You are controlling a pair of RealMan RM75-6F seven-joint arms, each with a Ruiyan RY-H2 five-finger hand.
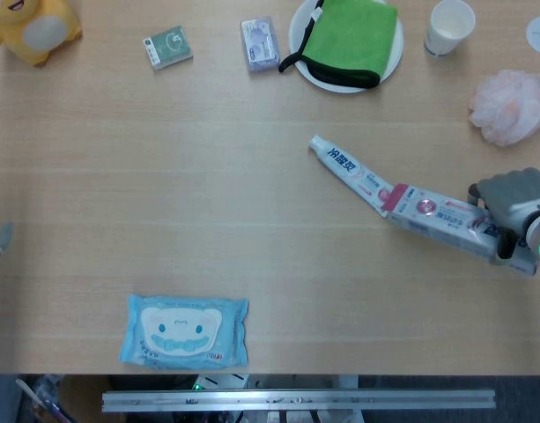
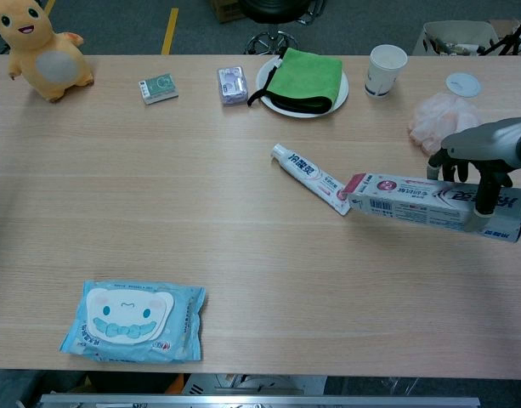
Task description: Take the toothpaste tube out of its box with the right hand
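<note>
The white toothpaste tube lies flat on the table, cap toward the far left, its tail end beside the box's open mouth. The long toothpaste box is held by my right hand at its right end, lifted a little off the table. The tube looks fully out of the box; whether its tail still touches the flap is unclear. Only a dark sliver shows at the left edge of the head view: a fingertip of my left hand.
A blue wet-wipes pack lies front left. At the back stand a plate bearing a green cloth, a paper cup, two small packets, a yellow plush toy and a pink bath puff.
</note>
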